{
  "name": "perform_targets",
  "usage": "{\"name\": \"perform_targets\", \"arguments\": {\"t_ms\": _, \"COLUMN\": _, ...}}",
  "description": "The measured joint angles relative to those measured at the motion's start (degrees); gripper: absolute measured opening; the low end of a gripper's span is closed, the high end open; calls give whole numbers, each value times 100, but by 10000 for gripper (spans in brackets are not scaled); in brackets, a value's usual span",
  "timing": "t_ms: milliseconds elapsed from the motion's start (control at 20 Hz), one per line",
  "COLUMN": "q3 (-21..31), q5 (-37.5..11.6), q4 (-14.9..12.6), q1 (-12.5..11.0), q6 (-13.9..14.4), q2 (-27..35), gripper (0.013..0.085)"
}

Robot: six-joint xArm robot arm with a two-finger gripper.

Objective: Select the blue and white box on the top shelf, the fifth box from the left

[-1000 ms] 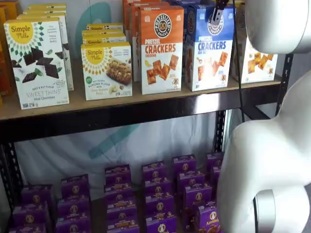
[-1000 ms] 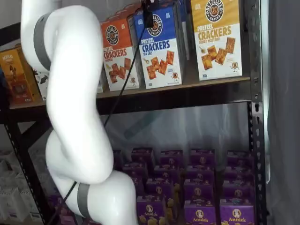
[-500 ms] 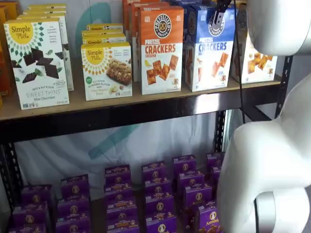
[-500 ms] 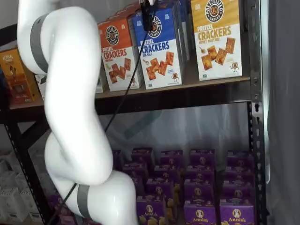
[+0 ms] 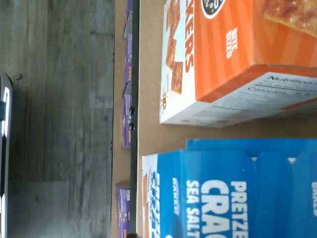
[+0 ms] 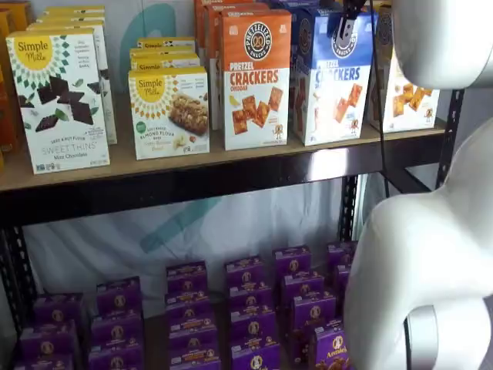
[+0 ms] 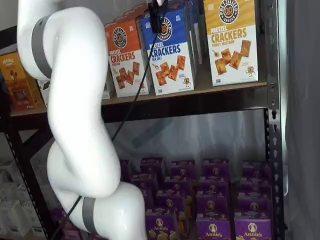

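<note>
I see my gripper (image 6: pixel 343 27) dark at the frame's top, against the tall blue and white cardboard box (image 6: pixel 333 77); its grip I cannot tell. Box stands upper right on the tan top shelf.

I am seeing even, diffuse light in both shelf views, with no hard glare on the box fronts. The white arm (image 6: pixel 431 254) is reading very bright, close to washing out along its curves. Shade is lying under the top shelf (image 6: pixel 231 166), dimming the purple boxes (image 6: pixel 246 301) below. The wrist view is showing soft focus: lettering on the blue and white box (image 5: pixel 228 193) is blurring at its edges, and the grey floor (image 5: pixel 54 99) is looking smeared. Compression is softening the small print throughout.
</note>
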Motion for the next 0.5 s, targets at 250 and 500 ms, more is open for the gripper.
{"name": "perform_targets", "arguments": {"t_ms": 250, "q3": 52, "q5": -30, "q4": -5, "q1": 7, "q6": 3, "q2": -29, "gripper": 850}}
{"name": "perform_targets", "arguments": {"t_ms": 500, "q3": 92, "q5": -76, "q4": 34, "q1": -22, "q6": -16, "q2": -50, "gripper": 770}}
